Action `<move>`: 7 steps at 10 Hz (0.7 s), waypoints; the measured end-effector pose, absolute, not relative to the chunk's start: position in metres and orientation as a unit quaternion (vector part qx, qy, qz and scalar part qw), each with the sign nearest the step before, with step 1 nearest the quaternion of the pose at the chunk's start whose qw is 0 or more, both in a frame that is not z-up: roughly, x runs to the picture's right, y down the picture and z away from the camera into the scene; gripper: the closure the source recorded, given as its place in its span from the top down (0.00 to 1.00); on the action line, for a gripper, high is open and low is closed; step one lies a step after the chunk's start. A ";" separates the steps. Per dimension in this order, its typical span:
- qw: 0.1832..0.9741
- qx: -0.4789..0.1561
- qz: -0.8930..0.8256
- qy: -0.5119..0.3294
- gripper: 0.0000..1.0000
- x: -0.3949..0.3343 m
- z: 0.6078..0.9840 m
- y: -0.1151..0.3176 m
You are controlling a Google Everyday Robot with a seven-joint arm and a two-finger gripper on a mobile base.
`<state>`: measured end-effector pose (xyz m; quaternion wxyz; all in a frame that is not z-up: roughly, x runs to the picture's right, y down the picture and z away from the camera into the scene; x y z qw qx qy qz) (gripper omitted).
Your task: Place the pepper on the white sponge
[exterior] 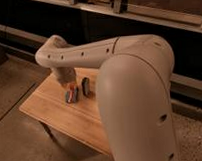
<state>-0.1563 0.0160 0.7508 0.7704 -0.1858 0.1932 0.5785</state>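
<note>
The white sponge (69, 97) is a small pale grey-blue pad lying on the wooden table (50, 114), left of its middle. My gripper (71, 88) hangs straight down from the wrist, right over the sponge, and is shut on the pepper (74, 92). The pepper shows as a short red-orange streak at the fingertips, across the sponge's middle. I cannot tell whether it rests on the sponge or hovers above it. My pale arm fills the right foreground and hides the table's right part.
A small dark upright object (86, 87) with an orange foot stands just right of the sponge. The table's front edge runs from the lower left toward the arm. Behind it are dark shelves and a concrete floor.
</note>
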 end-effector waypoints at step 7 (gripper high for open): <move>0.788 -0.173 0.546 0.226 0.00 -0.175 0.779 0.014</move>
